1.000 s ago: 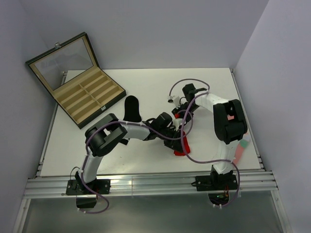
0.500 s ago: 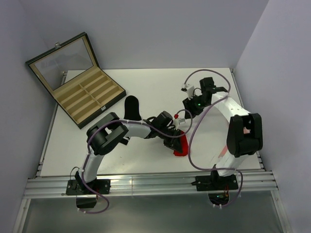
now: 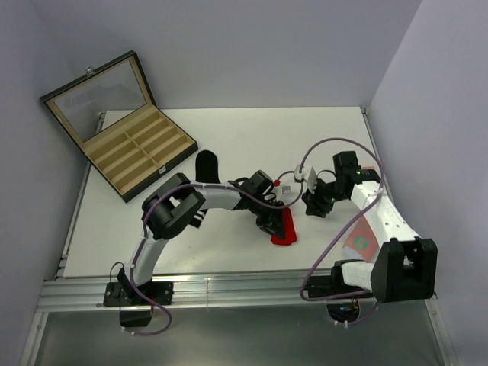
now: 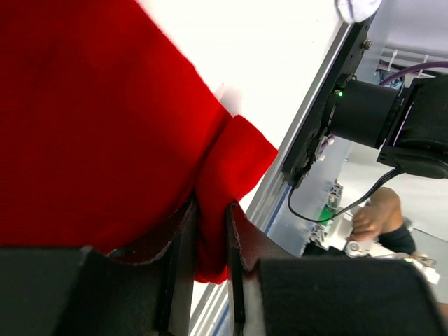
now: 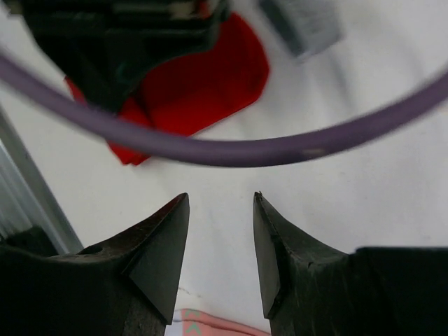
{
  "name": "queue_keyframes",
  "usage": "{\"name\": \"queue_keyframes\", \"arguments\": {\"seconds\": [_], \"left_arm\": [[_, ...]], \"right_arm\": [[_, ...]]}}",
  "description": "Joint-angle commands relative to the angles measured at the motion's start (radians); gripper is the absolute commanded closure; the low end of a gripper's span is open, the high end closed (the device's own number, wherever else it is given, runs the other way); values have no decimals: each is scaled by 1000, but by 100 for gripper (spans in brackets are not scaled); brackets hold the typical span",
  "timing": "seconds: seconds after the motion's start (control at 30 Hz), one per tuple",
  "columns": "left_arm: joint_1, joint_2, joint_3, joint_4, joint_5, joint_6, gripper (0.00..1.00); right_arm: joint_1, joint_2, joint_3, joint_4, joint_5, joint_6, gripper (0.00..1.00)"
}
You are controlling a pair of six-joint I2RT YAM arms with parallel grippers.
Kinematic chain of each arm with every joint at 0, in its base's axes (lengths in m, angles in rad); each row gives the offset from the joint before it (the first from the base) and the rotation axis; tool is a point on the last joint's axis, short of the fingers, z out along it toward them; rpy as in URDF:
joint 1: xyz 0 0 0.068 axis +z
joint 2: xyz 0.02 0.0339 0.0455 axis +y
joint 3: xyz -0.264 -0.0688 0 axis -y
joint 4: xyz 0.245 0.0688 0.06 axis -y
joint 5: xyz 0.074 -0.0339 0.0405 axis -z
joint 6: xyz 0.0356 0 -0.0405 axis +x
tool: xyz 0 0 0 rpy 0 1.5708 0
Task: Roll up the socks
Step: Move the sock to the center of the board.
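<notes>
The right arm has swung back from mid-table toward the near right edge. Its right gripper point(image 5: 220, 245) is spread and empty, apparently leaving room for the roll. Nearest the bases, the red sock point(image 3: 284, 229) lies flat on the white table point(image 3: 229, 252), one folded edge pinched tight in the left gripper point(image 4: 210, 238), seemingly to start the roll. The right gripper hovers near it, not touching. Farther back lies the black sock point(image 3: 206, 169), and beyond it an open display case point(image 3: 126, 141).
</notes>
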Motion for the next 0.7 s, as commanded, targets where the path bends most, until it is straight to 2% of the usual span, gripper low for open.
{"name": "queue_keyframes", "arguments": {"seconds": [0.0, 0.1, 0.3, 0.67], "left_arm": [[12, 109, -31, -280, -192, 66, 94], [14, 124, -5, -312, -200, 68, 94], [18, 146, 18, -326, -205, 57, 94], [24, 158, 23, -323, -194, 51, 95]], "right_arm": [[37, -54, -54, -71, -15, -190, 51], [91, -88, -103, -65, 5, -221, 50], [238, -168, -204, 29, 57, -173, 46], [433, -188, -280, 135, 131, -80, 46]]}}
